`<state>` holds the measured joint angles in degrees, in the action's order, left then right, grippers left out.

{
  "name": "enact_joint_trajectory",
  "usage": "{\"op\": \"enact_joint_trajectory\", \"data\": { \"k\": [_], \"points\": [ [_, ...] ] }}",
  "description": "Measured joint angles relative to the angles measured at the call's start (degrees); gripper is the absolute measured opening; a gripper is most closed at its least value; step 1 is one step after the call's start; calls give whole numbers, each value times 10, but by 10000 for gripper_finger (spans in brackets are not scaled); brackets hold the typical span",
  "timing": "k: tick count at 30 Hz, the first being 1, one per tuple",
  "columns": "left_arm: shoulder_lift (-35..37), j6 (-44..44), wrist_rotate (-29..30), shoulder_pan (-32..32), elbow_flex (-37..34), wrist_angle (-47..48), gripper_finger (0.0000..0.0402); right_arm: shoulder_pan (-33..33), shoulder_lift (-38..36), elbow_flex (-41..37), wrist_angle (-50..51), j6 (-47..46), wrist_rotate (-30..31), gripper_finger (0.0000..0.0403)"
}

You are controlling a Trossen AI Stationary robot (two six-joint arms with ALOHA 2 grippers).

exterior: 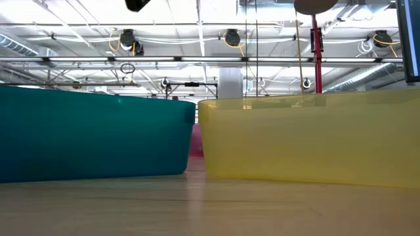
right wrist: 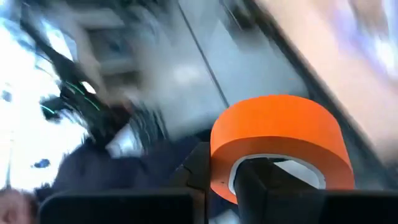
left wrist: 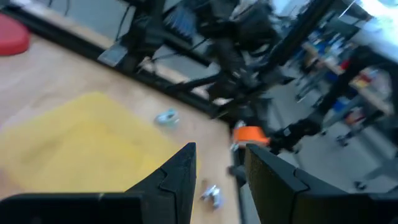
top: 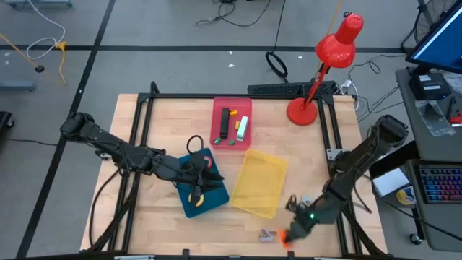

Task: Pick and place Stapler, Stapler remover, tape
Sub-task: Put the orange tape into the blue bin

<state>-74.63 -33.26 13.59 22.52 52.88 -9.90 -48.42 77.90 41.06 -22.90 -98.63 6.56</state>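
An orange tape roll (right wrist: 277, 146) was grasped by the right hand (top: 286, 237) at the desk's (top: 166, 126) front edge, beside the yellow tray (top: 261, 180). The left hand (top: 204, 175) (fingers parted, nothing seen between them) was held over the teal tray (top: 206, 202). No writing could be read.

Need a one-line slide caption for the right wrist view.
Right gripper clamps the wall of an orange tape roll, one finger through its core, background motion-blurred.

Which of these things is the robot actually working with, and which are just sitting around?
Job:
orange tape roll in right end effector
teal tray
yellow tray
red tray

Lying about:
red desk lamp
keyboard
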Motion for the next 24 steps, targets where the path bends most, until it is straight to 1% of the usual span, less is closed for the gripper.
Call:
{"op": "enact_joint_trajectory", "data": {
  "k": [2,4,7,10,12,14,17,24],
  "points": [
    [0,0,-6,0,0,-29,136,19,-24,0,0,69,68,31],
    [-7,0,-7,0,0,-66,136,45,-44,0,-5,143,119,31],
    [-20,2,-20,1,0,-125,136,91,-58,0,-46,251,161,31],
    [-44,-11,-26,0,1,-197,136,141,-57,0,-110,338,161,31],
    [-64,-24,-35,0,0,-230,136,171,-53,0,-155,370,159,31],
    [-80,-38,-36,-1,0,-248,136,194,-50,0,-173,393,152,34],
    [-98,-64,-33,-3,0,-250,136,220,-50,0,-191,409,129,35],
    [-130,-88,-15,-24,0,-251,136,243,-45,7,-189,407,112,34]
  ]
}}
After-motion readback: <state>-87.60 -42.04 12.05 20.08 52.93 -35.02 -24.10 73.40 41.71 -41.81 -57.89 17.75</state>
